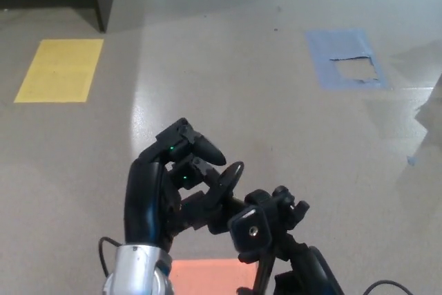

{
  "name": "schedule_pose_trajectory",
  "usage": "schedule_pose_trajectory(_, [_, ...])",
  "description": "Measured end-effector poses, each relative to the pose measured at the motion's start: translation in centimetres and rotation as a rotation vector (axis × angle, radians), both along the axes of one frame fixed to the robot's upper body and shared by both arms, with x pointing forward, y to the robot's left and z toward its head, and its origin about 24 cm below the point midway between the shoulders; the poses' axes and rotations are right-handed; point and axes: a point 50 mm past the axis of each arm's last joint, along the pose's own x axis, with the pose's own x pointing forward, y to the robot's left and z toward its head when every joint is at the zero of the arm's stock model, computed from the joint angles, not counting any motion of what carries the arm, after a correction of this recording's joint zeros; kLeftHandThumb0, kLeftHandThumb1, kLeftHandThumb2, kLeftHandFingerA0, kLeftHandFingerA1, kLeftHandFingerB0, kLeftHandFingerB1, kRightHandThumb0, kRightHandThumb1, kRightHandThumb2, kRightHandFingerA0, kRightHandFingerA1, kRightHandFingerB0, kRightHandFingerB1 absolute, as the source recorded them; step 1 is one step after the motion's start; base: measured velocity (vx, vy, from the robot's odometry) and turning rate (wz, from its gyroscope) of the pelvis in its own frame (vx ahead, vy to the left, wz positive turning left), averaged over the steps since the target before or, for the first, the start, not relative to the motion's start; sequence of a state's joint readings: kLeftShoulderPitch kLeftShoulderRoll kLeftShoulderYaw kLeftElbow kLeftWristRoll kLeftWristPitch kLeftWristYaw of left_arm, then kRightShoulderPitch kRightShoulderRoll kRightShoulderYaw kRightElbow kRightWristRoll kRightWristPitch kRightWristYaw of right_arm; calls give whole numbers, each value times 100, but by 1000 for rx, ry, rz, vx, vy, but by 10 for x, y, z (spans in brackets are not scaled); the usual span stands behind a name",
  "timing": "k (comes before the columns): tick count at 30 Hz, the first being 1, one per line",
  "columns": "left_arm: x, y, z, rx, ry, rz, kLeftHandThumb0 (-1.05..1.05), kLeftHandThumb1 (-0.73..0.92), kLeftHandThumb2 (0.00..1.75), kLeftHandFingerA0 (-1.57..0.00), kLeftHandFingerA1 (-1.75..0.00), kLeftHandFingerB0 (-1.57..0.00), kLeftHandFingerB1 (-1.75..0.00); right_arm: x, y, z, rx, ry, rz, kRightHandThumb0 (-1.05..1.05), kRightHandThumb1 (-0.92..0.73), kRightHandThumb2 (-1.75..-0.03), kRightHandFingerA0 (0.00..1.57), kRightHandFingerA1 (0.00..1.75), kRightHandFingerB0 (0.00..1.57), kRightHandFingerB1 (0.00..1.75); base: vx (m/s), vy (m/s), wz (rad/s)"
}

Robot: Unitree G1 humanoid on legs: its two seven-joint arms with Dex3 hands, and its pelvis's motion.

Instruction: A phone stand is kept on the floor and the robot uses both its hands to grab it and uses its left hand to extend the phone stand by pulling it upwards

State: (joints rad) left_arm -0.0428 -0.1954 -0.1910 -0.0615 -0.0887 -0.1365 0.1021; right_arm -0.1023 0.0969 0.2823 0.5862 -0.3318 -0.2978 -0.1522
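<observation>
phone stand (250,233): 1 | left hand (173,184) fingers curled on it | right hand (293,253) fingers: cannot tell

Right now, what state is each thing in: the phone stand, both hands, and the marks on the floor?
Phone stand: upright, its head raised in front of the camera, held at the top.
Left hand: fingers curled around the stand's top part.
Right hand: low on the stand, mostly hidden; grip cannot be told.
Yellow patch: flat on the floor, intact.
Blue patch: torn open in the middle.
Orange patch: partly hidden behind the hands.
</observation>
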Motion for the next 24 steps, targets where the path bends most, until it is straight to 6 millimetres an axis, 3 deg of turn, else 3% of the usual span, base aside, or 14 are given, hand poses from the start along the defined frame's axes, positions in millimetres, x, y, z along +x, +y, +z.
schedule_pose_trajectory(1, [0,-1,0,-3,5,-3,-10,62,55,-80,-175,-66,-175,0,0,0,0,1,-2,-98,-92,-59,25,142,21,148,0,0,0])
schedule_pose_trajectory(4, [-4,-7,-5,-35,64,-36,-10,62,55,-80,-175,-66,-175,1,-1,-2,-24,1,-15,-98,-92,-59,25,142,21,148,0,0,0])
schedule_pose_trajectory(5, [-6,-9,-8,-42,83,-45,-34,50,77,-96,-134,-78,-126,2,-2,-2,-33,-1,-16,-105,-69,-117,42,111,48,111,0,0,0])
schedule_pose_trajectory(6, [-7,-11,-10,-49,100,-52,-34,50,77,-96,-134,-78,-126,2,-2,-2,-40,-3,-18,-105,-69,-117,42,111,48,111,0,0,0])
schedule_pose_trajectory(7, [-11,-14,-13,-66,132,-67,-27,68,45,-59,-165,-45,-158,3,-3,-3,-53,1,-22,-105,-69,-117,42,111,48,111,0,0,0])
schedule_pose_trajectory(12, [-33,-26,-31,-125,272,-122,-21,63,54,-56,-152,-45,-146,5,-8,-7,-106,36,-38,-105,-69,-117,42,111,48,111,0,0,0])
schedule_pose_trajectory(13, [-35,-27,-32,-130,285,-128,-16,53,56,-62,-140,-47,-129,5,-9,-7,-110,39,-39,-105,-69,-117,42,111,48,111,0,0,0])
schedule_pose_trajectory(18, [-56,-40,-41,-120,368,-188,-20,56,56,-60,-129,-42,-120,11,-8,-6,-161,58,-44,-105,-69,-117,42,111,48,111,0,0,0])
schedule_pose_trajectory(19, [-59,-41,-41,-107,368,-199,-43,53,57,-30,-32,-29,-30,11,-8,-7,-173,64,-47,-103,-92,-148,82,139,56,146,0,0,0])
schedule_pose_trajectory(20, [-60,-42,-40,-98,366,-207,-55,46,71,-12,-36,-12,-35,12,-8,-9,-198,75,-39,-88,-51,-97,100,105,76,104,0,0,0])
schedule_pose_trajectory(21, [-61,-41,-40,-95,366,-209,-55,46,71,-12,-36,-12,-35,11,-6,-12,-223,85,-26,-88,-51,-97,100,105,76,104,0,0,0])
schedule_pose_trajectory(22, [-63,-43,-38,-83,360,-229,-50,51,56,-11,-28,-13,-27,12,-7,-15,-225,103,-32,-89,-74,-62,92,106,56,112,0,0,0])
schedule_pose_trajectory(23, [-63,-44,-37,-80,356,-235,-44,49,60,-7,-18,-10,-27,11,-8,-16,-212,106,-42,-65,-54,-116,42,87,0,67,0,0,0])
schedule_pose_trajectory(24, [-64,-44,-35,-76,351,-246,-44,49,60,-7,-18,-10,-27,10,-8,-16,-185,101,-58,-65,-54,-116,42,87,0,67,0,0,0])
